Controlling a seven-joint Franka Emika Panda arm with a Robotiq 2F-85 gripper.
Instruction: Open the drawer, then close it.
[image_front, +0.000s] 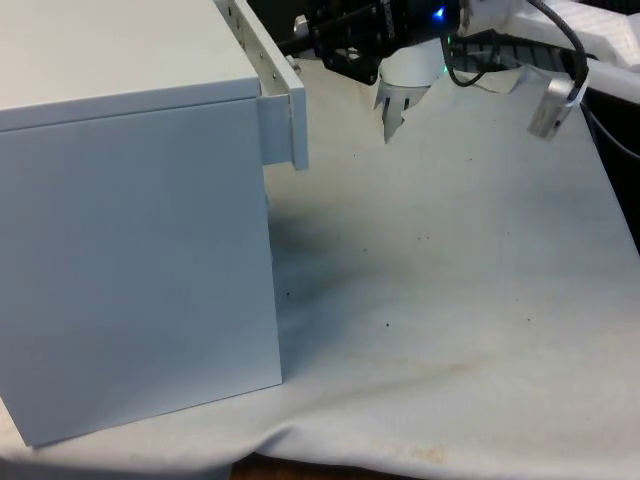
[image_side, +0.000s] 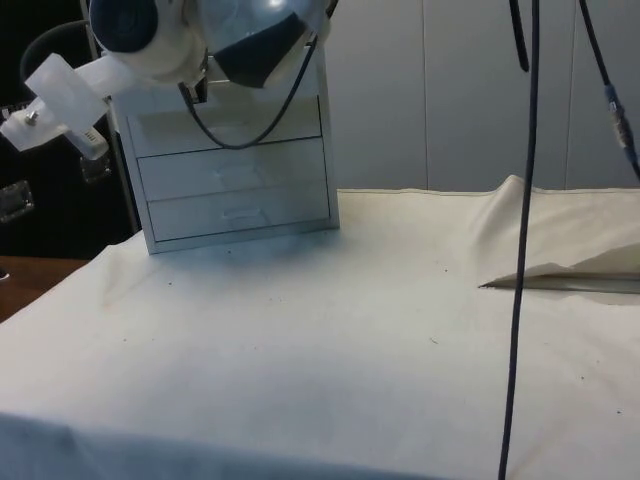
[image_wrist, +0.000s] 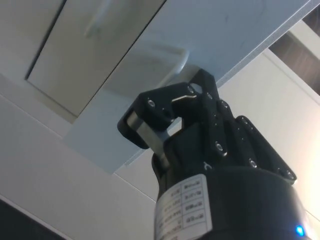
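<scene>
Drawer (image_front: 283, 100) pulled slightly out, pincer (image_wrist: 170, 107) at its handle (image_wrist: 160, 55) — wrist view

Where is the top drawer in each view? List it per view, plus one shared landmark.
Front view: top drawer juts from the white chest toward the front view's right.
Side view: uppermost of three drawer fronts, partly behind the arm.
Wrist view: its handled front, just beyond the hand.
Shared landmark: the chest.

arm (image_side: 240, 35): glossy white shell, dark joint cap | gripper (image_wrist: 165, 112): black, silver screws (white printed label) | cables: black
</scene>
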